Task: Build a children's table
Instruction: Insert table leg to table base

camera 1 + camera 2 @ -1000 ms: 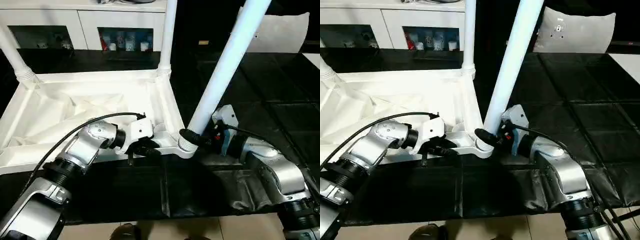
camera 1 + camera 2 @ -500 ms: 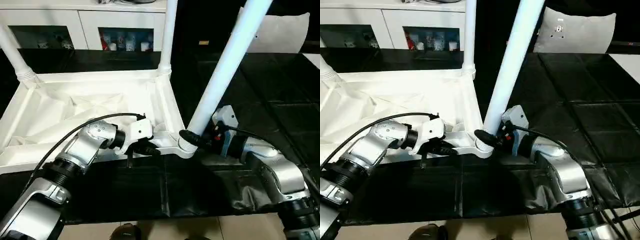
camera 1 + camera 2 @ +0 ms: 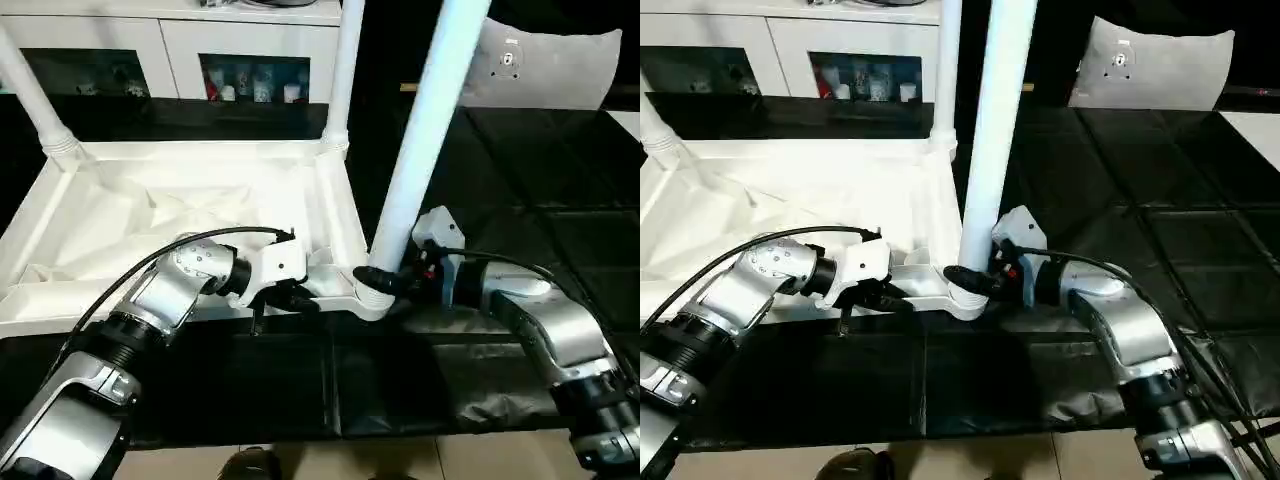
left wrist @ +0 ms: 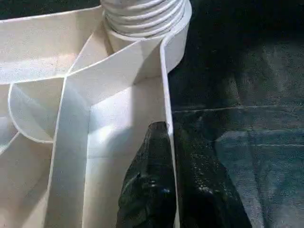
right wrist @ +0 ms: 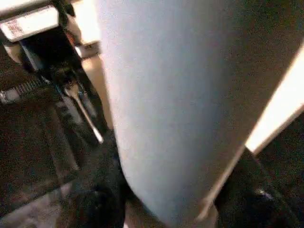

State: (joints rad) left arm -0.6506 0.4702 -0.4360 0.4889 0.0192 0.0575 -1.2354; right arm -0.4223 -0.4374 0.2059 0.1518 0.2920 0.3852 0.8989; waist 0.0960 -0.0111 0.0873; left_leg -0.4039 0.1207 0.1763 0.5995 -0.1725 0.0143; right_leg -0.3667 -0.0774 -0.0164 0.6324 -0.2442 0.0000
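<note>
We've got pretty open black mat (image 3: 520, 190) off to the right of the upturned table top (image 3: 170, 215). Three legs (image 3: 428, 130) stick up around its rim and block a sweep across, and crumpled white sheeting (image 3: 130, 225) clutters the tray.

A white cabinet (image 3: 180, 45) with glass doors stands along the back, small colourful items (image 3: 255, 88) behind the glass (too small to make out). A pale cushion-like panel (image 3: 1160, 65) leans at the far right. Black sheeting (image 3: 330, 375) covers the work table, beige floor tiles (image 3: 330, 465) nearest.
</note>
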